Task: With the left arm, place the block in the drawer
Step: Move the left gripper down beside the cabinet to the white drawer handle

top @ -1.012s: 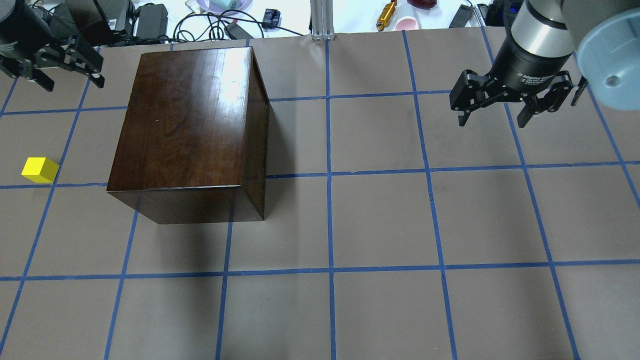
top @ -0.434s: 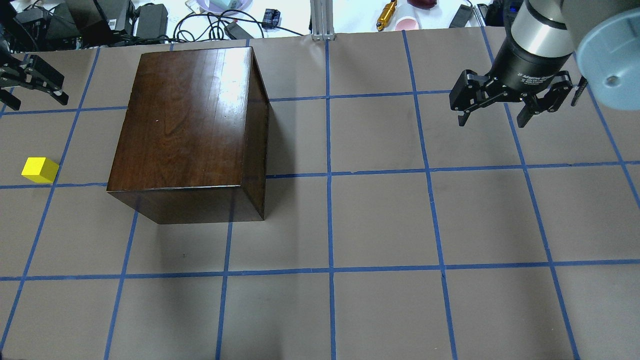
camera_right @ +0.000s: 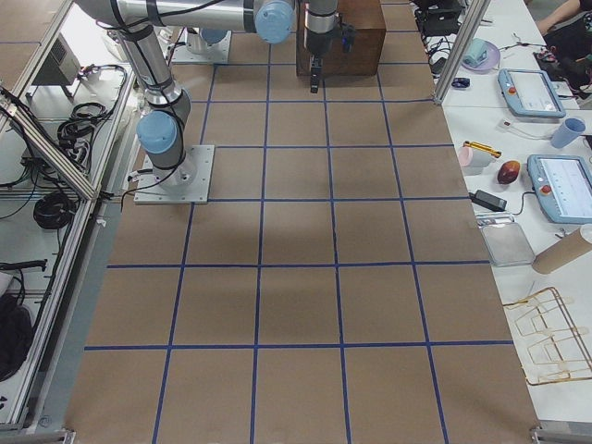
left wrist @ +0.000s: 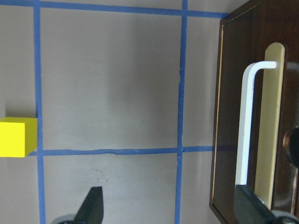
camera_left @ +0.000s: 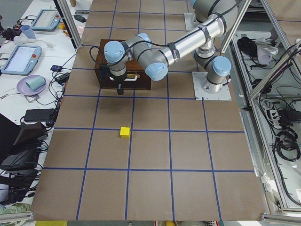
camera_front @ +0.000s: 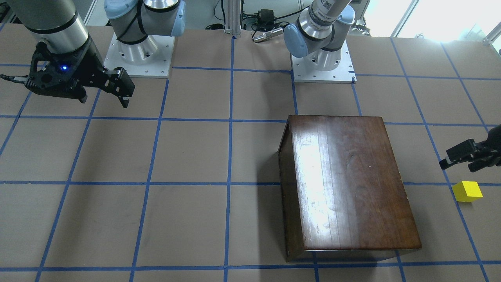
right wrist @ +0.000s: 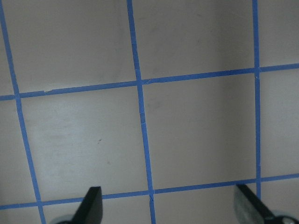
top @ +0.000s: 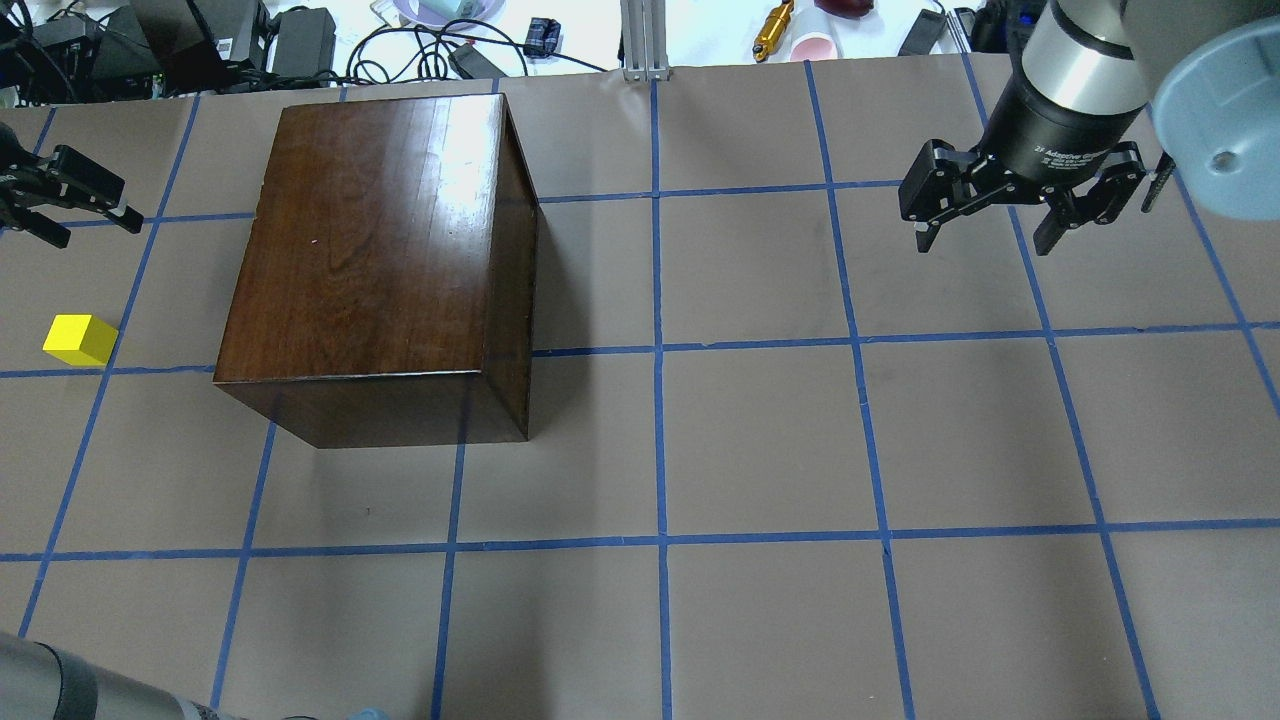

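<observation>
The yellow block point(top: 79, 339) lies on the table left of the dark wooden box point(top: 380, 240), near a blue tape line; it also shows in the front view point(camera_front: 467, 191), the left side view point(camera_left: 124, 132) and at the left edge of the left wrist view point(left wrist: 16, 136). The drawer is shut; its dark front panel with a white handle point(left wrist: 246, 126) faces the block's side. My left gripper point(top: 98, 230) hangs open and empty between block and box, beyond the block. My right gripper point(top: 984, 238) is open and empty, far right.
Cables and power supplies point(top: 300, 40) lie along the far edge behind the box. My left arm's elbow point(top: 60, 690) shows at the overhead view's bottom left corner. The right gripper point(right wrist: 170, 210) looks down on bare brown table with blue tape lines.
My left gripper has moved left and toward the near side, closer to the block, and stayed open. The right arm, block and box have not moved.
</observation>
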Robot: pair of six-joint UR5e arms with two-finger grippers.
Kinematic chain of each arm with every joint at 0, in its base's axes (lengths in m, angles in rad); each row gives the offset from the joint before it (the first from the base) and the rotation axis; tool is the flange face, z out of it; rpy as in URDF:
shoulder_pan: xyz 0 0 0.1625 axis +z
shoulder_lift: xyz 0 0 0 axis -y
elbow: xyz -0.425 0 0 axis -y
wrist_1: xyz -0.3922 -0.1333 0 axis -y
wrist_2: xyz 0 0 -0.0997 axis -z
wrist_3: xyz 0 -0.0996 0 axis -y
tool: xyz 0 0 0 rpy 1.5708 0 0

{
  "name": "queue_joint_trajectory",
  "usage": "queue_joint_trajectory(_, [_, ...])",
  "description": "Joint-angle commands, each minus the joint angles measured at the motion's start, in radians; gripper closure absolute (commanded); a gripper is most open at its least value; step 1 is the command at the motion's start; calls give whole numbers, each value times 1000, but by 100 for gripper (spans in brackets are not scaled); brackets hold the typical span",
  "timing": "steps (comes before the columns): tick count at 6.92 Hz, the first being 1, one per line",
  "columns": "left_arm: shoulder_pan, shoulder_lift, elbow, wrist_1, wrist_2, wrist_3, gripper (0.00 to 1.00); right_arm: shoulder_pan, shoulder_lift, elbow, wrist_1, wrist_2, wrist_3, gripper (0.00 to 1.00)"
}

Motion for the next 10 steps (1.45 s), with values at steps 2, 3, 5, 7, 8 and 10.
queue_joint_trajectory(2, [3, -55, -13, -13, -123, 70, 0, 0, 0, 0, 0, 0, 0, 0])
queue_joint_trajectory(3, [3, -69, -25, -14, -176, 56, 0, 0, 0, 0, 0, 0, 0, 0])
queue_joint_trajectory(5, [-3, -78, -55, -13, -178, -78, 0, 0, 0, 0, 0, 0, 0, 0])
queue_joint_trajectory(7, [-28, -83, -64, -11, -178, -86, 0, 0, 0, 0, 0, 0, 0, 0])
queue_joint_trajectory(8, [-42, -81, -73, -7, -178, -85, 0, 0, 0, 0, 0, 0, 0, 0])
queue_joint_trajectory(10, [-43, -99, -76, 3, -177, -71, 0, 0, 0, 0, 0, 0, 0, 0])
